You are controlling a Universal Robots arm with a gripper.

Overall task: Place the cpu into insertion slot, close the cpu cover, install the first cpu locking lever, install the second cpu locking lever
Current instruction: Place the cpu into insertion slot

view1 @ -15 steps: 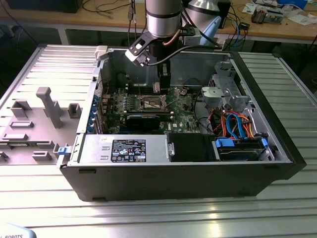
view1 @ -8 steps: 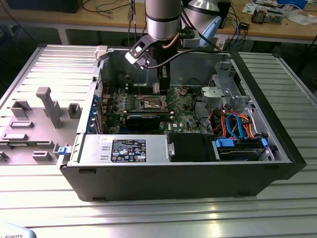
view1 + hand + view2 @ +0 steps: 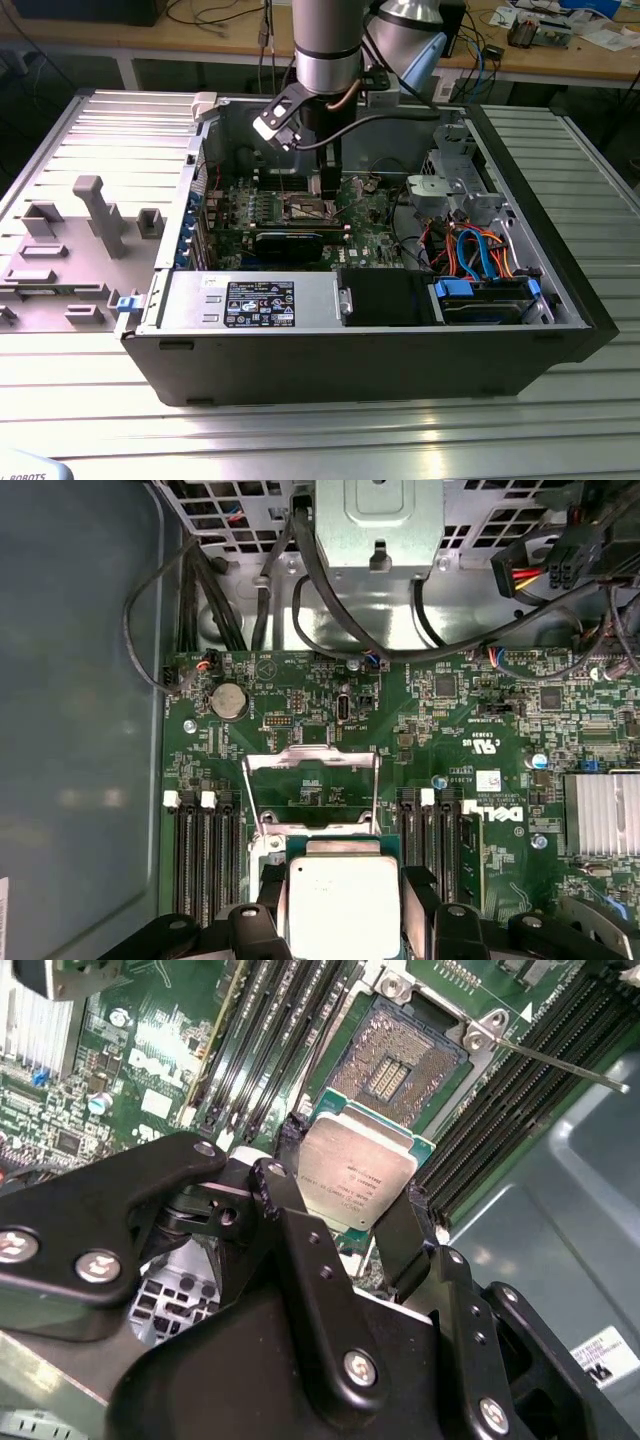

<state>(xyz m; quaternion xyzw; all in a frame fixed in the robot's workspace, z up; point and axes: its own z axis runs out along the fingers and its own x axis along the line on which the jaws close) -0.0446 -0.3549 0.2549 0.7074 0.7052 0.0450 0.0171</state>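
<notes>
Holding the cpu (image 3: 355, 1175) clamped in the claw (image 3: 352, 1178), near but clear of the bare insertion slot (image 3: 395, 1065) and not yet seated (first step apparently unfinished), with the cpu cover (image 3: 312, 757) raised, a locking lever (image 3: 560, 1060) swung free, and closing plus both levers left to do.

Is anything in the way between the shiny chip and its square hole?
No, nothing I can see. The gripper holds the cpu above the open insertion slot, and the cpu cover is flipped up.
</notes>
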